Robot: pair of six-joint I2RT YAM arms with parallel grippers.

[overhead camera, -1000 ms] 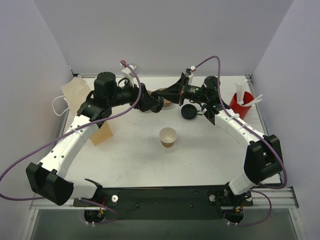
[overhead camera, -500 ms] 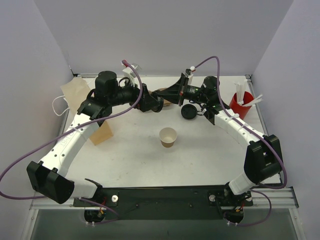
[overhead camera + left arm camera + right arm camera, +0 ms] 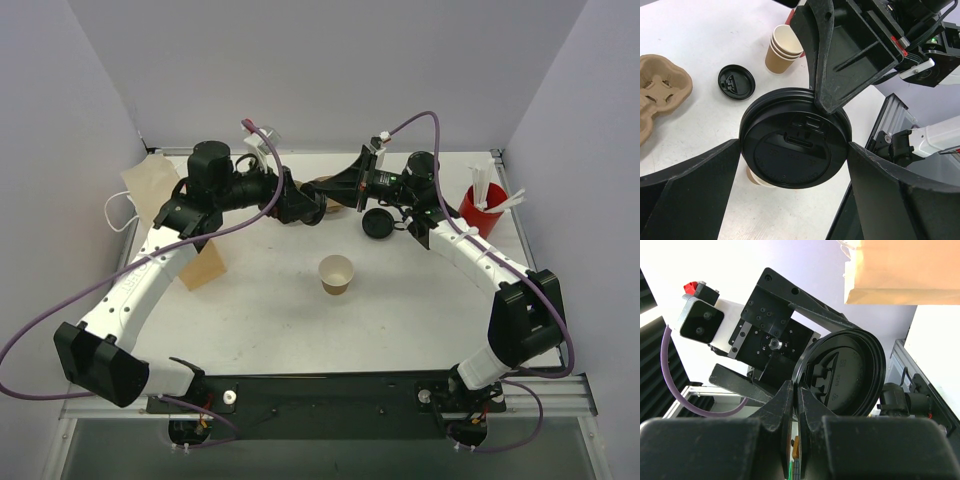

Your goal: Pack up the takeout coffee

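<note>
- Nearest the arm bases, the kraft paper cup (image 3: 336, 274) stands upright and lidless on the middle of the white desk (image 3: 270, 310), well apart from both grippers.
- Beyond it, a second black lid (image 3: 377, 222) lies flat on the desk, just below the right arm's wrist.
- Above the far middle of the desk the two grippers meet around the black lid (image 3: 790, 155), which hangs on edge in the air.
- The right gripper (image 3: 795, 390) has its fingers pressed together on that lid's rim and pinches it from one side.
- The left gripper (image 3: 794, 144) faces the lid's top with its fingers (image 3: 695, 175) spread wide, one on each side of the rim; neither clamps it.
- In the left wrist view, a stack of pale beige cups (image 3: 782, 47) stands past the lid, and a moulded cardboard cup carrier (image 3: 660, 90) lies to the left.
- At the far right edge a red cup (image 3: 482, 208) holds white sticks.
- At the far left a tan paper bag (image 3: 150, 185) sits beside the left arm.
</note>
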